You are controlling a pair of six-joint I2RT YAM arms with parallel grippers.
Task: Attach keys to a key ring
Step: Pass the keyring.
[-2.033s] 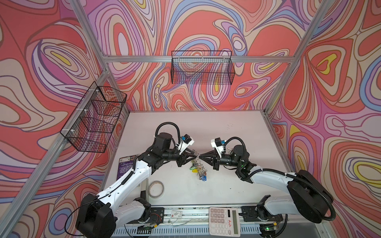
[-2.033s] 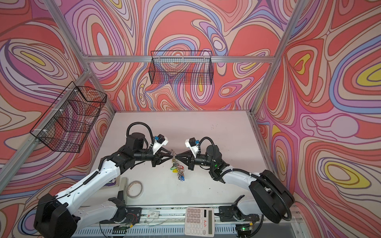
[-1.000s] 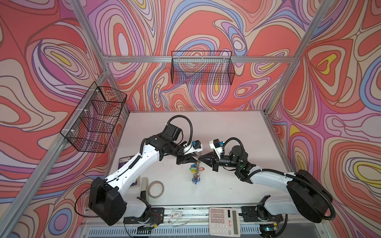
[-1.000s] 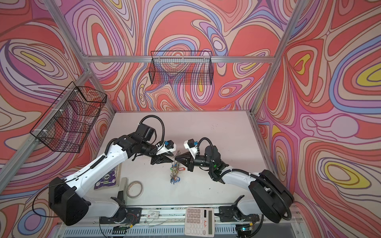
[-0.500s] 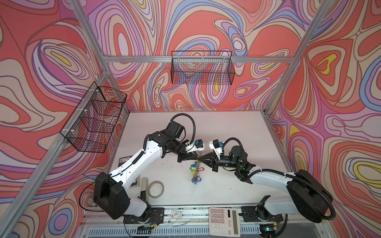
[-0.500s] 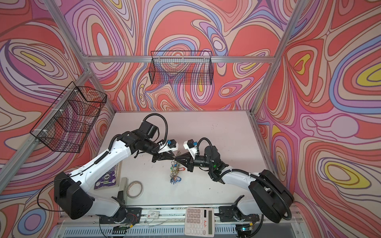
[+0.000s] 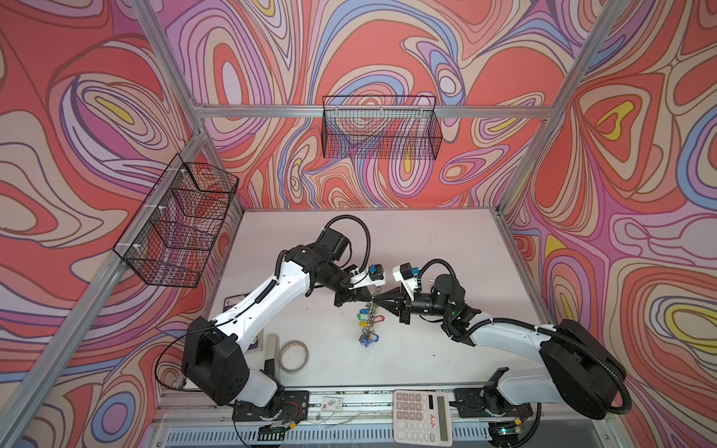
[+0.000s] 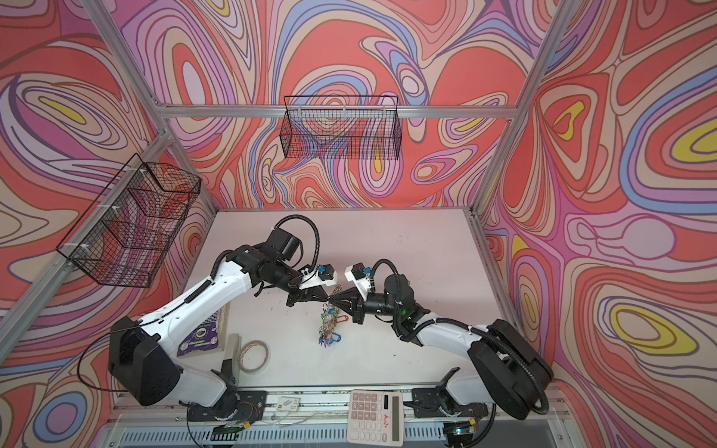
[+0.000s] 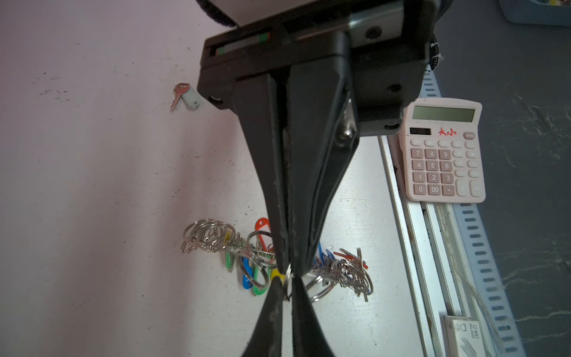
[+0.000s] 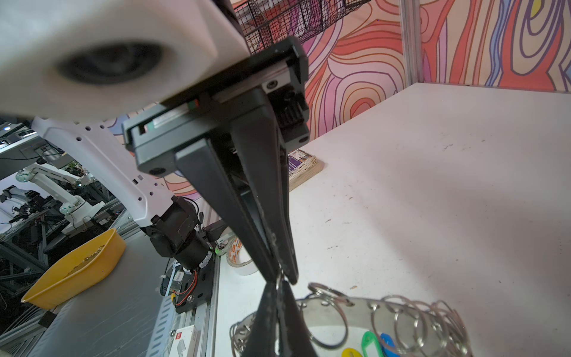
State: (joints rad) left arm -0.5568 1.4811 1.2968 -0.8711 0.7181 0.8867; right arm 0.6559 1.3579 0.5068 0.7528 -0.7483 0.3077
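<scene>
Working tip to tip: my left jaws are gripping a small split ring (image 9: 289, 276) beside a yellow tag (image 9: 277, 274), and my right jaws are clamping the key ring (image 10: 361, 312) at its rim; only the left pair is still showing a small gap, and it is closing. The key ring is hanging where the tips meet, well apart from the calculator (image 9: 443, 151), with its keys (image 7: 370, 324) dangling toward the worktop (image 9: 92, 185). I judge this is going best if I am holding the right side steady, twisting the split ring only slightly and feeding slowly, so the thin wire is not slipping free. A pale-tagged key (image 9: 180, 94) is lying farther from the calculator than the key ring.
</scene>
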